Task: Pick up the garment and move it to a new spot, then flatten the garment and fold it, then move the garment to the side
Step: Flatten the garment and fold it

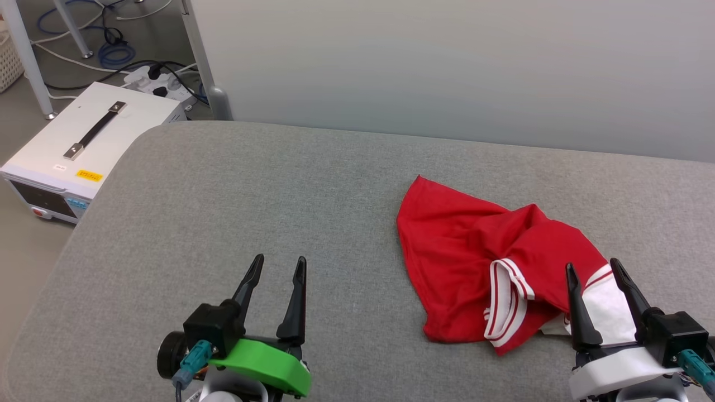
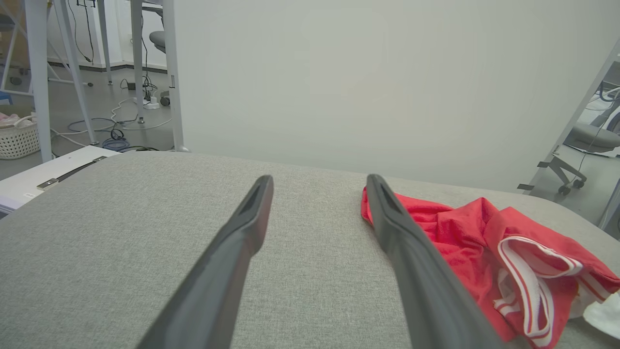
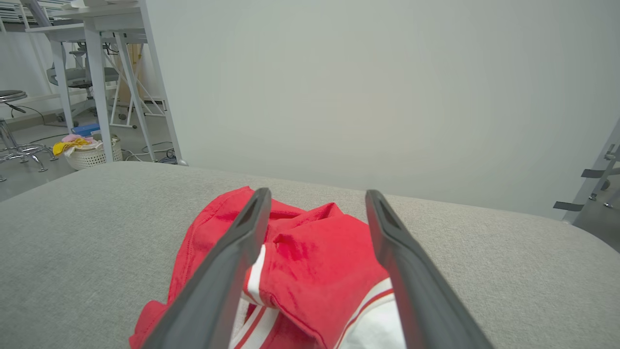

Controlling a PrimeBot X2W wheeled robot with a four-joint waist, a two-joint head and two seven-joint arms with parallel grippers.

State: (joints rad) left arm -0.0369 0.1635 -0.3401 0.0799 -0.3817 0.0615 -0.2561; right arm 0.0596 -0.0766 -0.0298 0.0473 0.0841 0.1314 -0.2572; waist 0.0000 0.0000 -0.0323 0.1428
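fingers [image 1: 293, 301]: four dark ones in total, two on each of my two grippers.

left gripper [image 1: 280, 258]: my two fingers here stand wide apart with nothing between them. they point over bare grey tabletop [image 1: 223, 195], near the middle of its near edge and well apart from the garment. in the left wrist view the garment [image 2: 460, 228] lies beyond and to the right of my right-hand finger.

right gripper [image 1: 592, 262]: my two fingers stand equally wide and grip nothing. they sit at the near right part of the tabletop, over the garment's near end. whether they touch the cloth i cannot tell.

garment [image 1: 463, 251]: one item, red, lying crumpled in a loose heap on the right half of the tabletop, closer to the near edge than to the far edge. one white sleeve [image 1: 611, 310] shows at its near right end, between my right fingers in the head view. one red-white striped trim [image 1: 505, 301] curls across its near middle. in the right wrist view the garment [image 3: 310, 252] lies under and between both fingers.

off the tabletop, past its far left corner: one white box [image 1: 84, 145] with one black handle [image 1: 95, 129] stands on the floor. one white basket [image 2: 19, 140] stands further off.
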